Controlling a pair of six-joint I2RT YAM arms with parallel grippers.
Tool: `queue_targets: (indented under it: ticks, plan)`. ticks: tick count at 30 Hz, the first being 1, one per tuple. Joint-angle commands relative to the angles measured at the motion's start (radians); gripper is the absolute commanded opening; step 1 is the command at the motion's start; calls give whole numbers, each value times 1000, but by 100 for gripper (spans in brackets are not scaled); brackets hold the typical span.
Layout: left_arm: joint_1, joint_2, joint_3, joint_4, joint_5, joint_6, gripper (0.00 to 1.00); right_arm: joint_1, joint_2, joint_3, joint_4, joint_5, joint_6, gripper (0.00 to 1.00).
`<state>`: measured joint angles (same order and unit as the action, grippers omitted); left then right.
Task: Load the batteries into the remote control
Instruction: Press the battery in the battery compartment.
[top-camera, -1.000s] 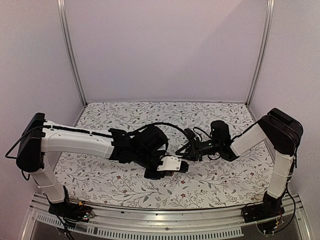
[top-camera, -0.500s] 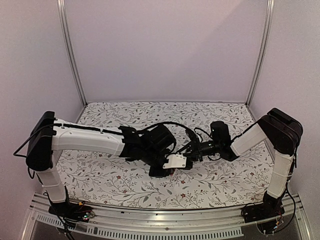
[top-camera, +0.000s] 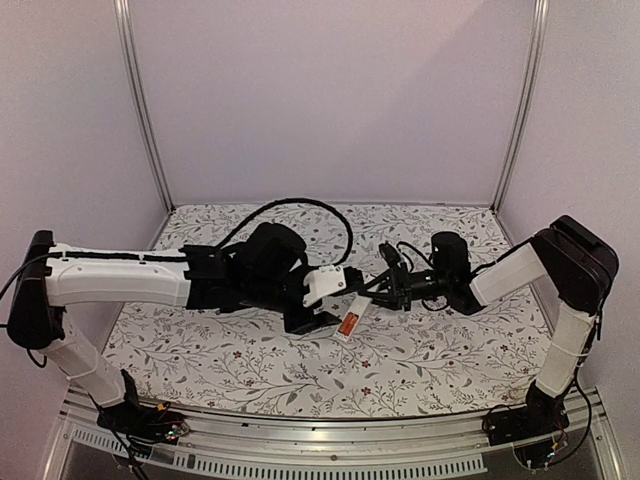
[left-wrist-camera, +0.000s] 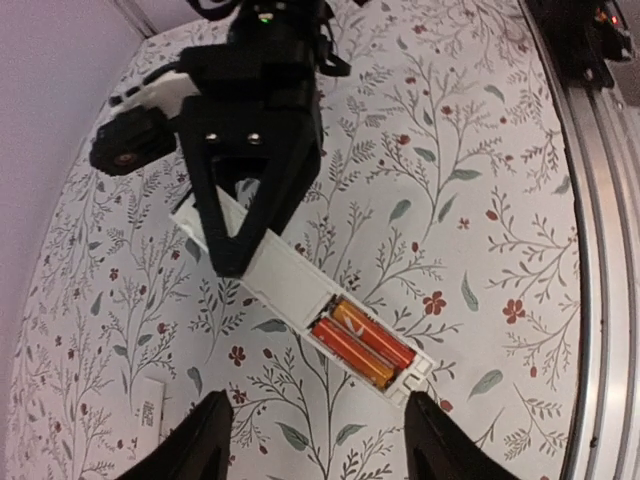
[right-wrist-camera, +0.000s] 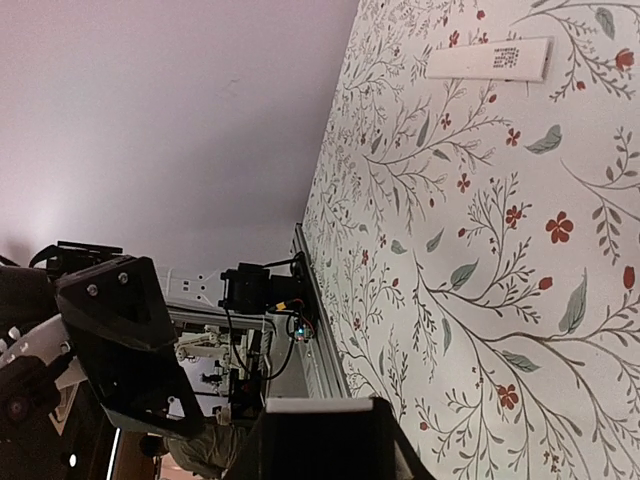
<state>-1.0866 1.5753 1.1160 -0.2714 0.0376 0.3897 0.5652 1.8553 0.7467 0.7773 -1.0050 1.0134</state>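
Note:
The remote control (left-wrist-camera: 285, 280) is a slim white bar held above the floral table, its back compartment uncovered. The two orange-red batteries (left-wrist-camera: 362, 345) lie side by side inside that compartment. My right gripper (left-wrist-camera: 250, 225) is shut on the remote's far end; in the right wrist view only a white edge of the remote control (right-wrist-camera: 320, 405) shows between its dark fingers. My left gripper (left-wrist-camera: 320, 445) hangs open just short of the battery end, nothing between its fingers. From above, the remote control (top-camera: 358, 309) slants between both grippers, with the batteries (top-camera: 349, 324) showing orange.
A small white labelled strip (left-wrist-camera: 150, 412) lies flat on the floral cloth, also seen as the strip (right-wrist-camera: 490, 58) in the right wrist view. The metal rail (left-wrist-camera: 600, 250) runs along the table's near edge. Purple walls enclose the back and sides.
My left gripper has opened and moved up. The batteries now show in the compartment. The right gripper still holds the remote.

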Motion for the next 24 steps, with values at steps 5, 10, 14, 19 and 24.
queue_targets:
  ticks: [5, 10, 14, 19, 24]
  plan:
    - [120, -88, -74, 240, 55, -437, 95, -40, -179, 11, -230, 73, -188, 0]
    - [126, 16, 12, 194, 207, -515, 93, -39, -261, 28, -356, 106, -302, 0]
    - [126, 74, 38, 191, 269, -541, 84, -40, -302, 32, -398, 109, -333, 0]
    - [126, 123, 57, 200, 313, -560, 76, -39, -330, 31, -411, 105, -346, 0]
    - [124, 179, 93, 177, 328, -572, 72, -37, -334, 40, -412, 100, -345, 0]
